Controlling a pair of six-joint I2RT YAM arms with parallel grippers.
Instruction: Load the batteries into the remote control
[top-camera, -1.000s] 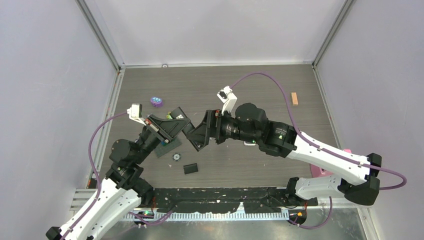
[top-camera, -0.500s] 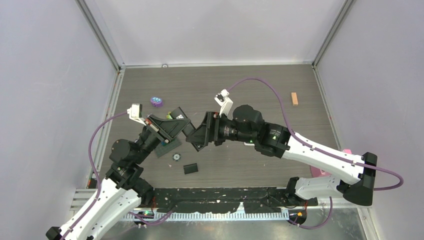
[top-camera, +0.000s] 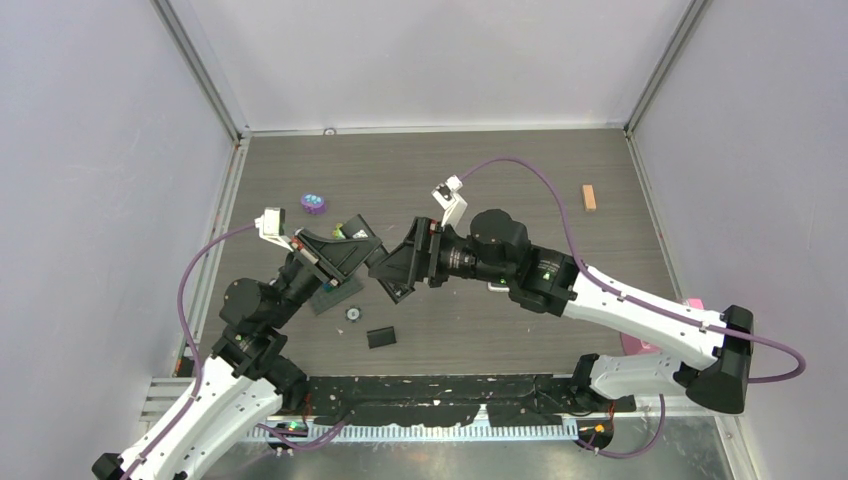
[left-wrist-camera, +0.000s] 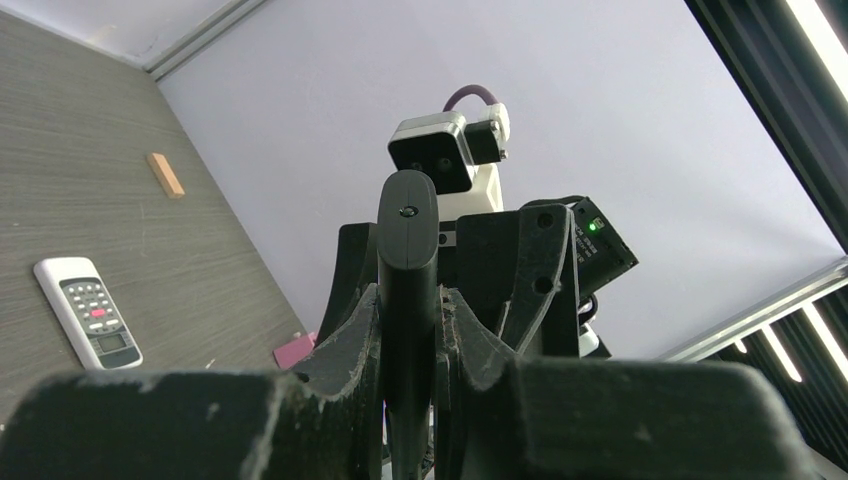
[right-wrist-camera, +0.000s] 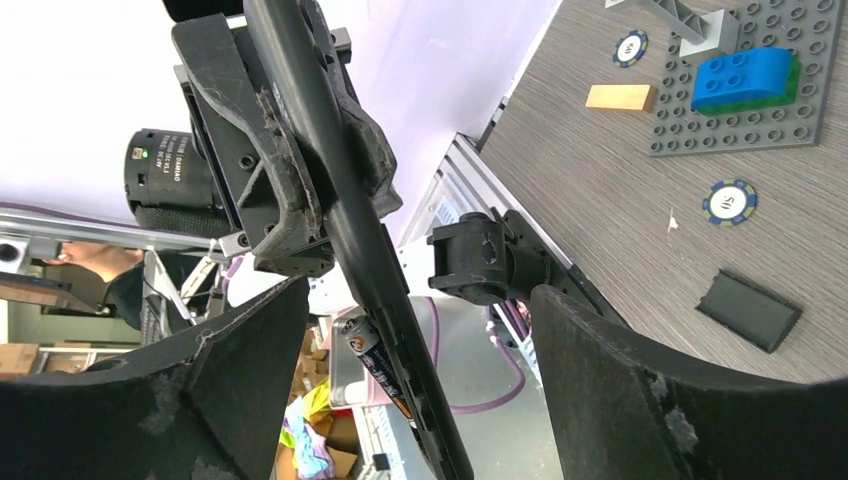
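Observation:
My left gripper (left-wrist-camera: 408, 300) is shut on a black remote control (left-wrist-camera: 407, 220) and holds it roughly level above the table; the gripper also shows in the top view (top-camera: 352, 250). In the right wrist view the remote (right-wrist-camera: 330, 180) runs diagonally, with one dark battery (right-wrist-camera: 380, 370) lying along its open side. My right gripper (right-wrist-camera: 420, 300) is open, its fingers (right-wrist-camera: 620, 370) on either side of the remote's end and apart from it. In the top view the right gripper (top-camera: 388, 274) meets the left. Other batteries are out of view.
A black battery cover (top-camera: 381, 338) lies near the front. A grey studded plate (right-wrist-camera: 745, 120) carries a blue brick (right-wrist-camera: 745, 75). Poker chips (right-wrist-camera: 728, 202), wooden blocks (top-camera: 590, 197), a purple piece (top-camera: 314, 204) and a white remote (left-wrist-camera: 88, 310) lie around.
My right arm has shifted a little to the left, bringing its open gripper closer around the remote. My left gripper has stayed put with the remote.

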